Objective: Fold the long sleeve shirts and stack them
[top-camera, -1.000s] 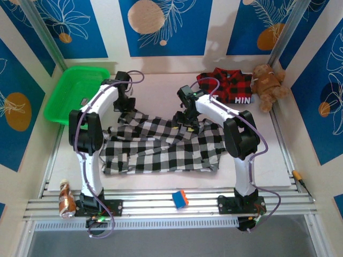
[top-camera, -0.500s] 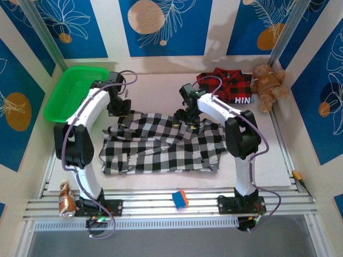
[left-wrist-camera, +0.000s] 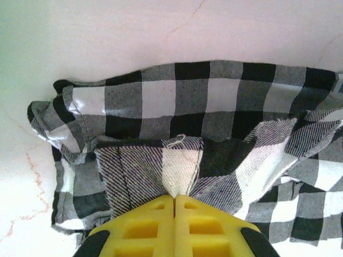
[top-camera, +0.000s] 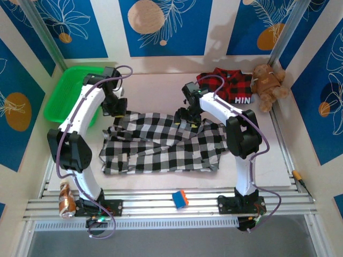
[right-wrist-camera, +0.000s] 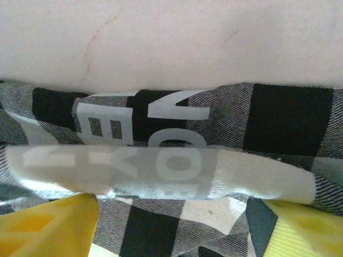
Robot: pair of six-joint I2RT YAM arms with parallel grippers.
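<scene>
The black-and-white checked shirt (top-camera: 161, 143) lies spread and rumpled across the middle of the table. My left gripper (top-camera: 114, 107) is at its back left corner. In the left wrist view this gripper (left-wrist-camera: 175, 199) is shut on a fold of the checked cloth (left-wrist-camera: 182, 118). My right gripper (top-camera: 188, 115) hovers at the shirt's back edge. Its yellow fingers (right-wrist-camera: 48, 227) stand wide apart, open, with a fold of checked cloth and a black band of white letters (right-wrist-camera: 161, 120) between and ahead of them. The red-and-black plaid shirt (top-camera: 224, 84) lies folded at the back right.
A green basket (top-camera: 67, 93) sits at the back left beside the left arm. A brown teddy bear (top-camera: 269, 83) leans in the back right corner. A blue-and-orange block (top-camera: 180, 198) and a bottle (top-camera: 66, 199) rest on the front rails.
My left gripper has moved up and to the left, drawing the shirt's corner with it. The right gripper has stayed at the back edge with its jaws a little wider.
</scene>
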